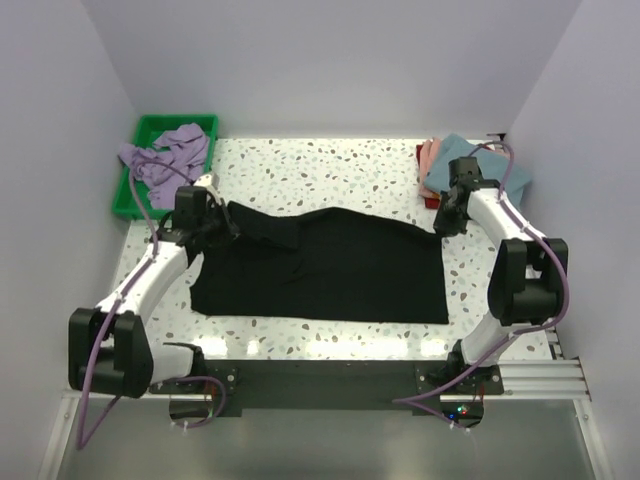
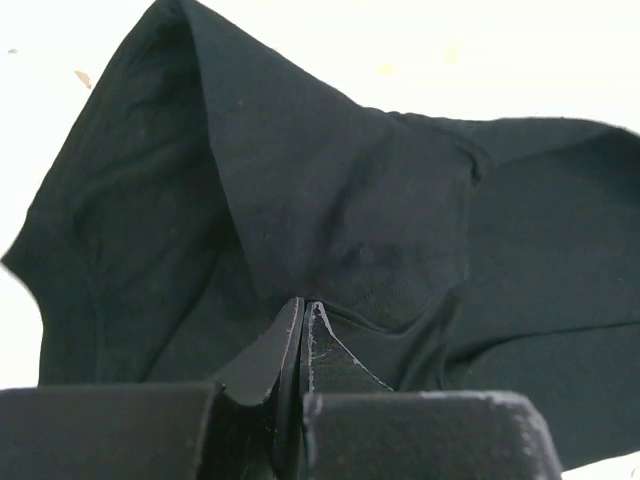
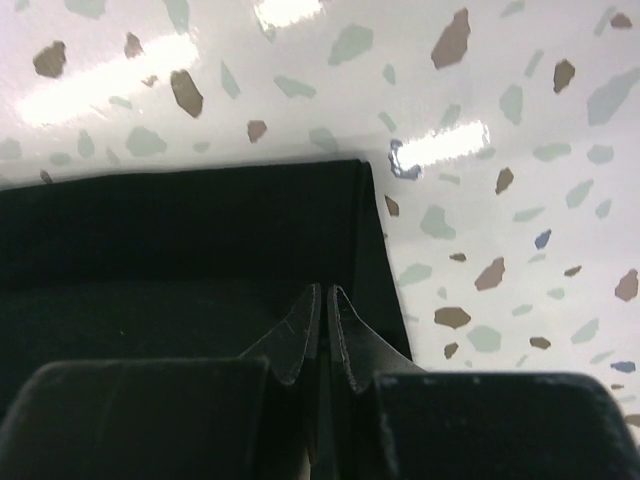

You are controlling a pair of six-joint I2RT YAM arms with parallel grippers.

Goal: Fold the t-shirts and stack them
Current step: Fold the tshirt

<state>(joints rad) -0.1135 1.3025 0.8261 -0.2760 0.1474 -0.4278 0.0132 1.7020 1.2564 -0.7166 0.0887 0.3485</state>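
A large black t-shirt [image 1: 340, 270] lies spread across the middle of the table, its left sleeve area rumpled. My left gripper [image 1: 224, 230] is at that left end, shut on a raised fold of the black cloth [image 2: 330, 200], which drapes down from the tips [image 2: 302, 302]. At the shirt's far right corner, my right gripper [image 1: 443, 225] is shut on the hem [image 3: 365, 230], with its tips [image 3: 325, 290] over the cloth. A lavender t-shirt [image 1: 170, 155] is bunched in the tray. Teal-blue [image 1: 458, 150] and pink t-shirts are piled on a dark red tray at the back right.
A green plastic tray [image 1: 180, 120] sits at the back left corner, beside the left wall. The speckled tabletop [image 1: 330, 175] shows behind the black shirt and in a narrow strip in front of it. Walls close in the left, right and back sides.
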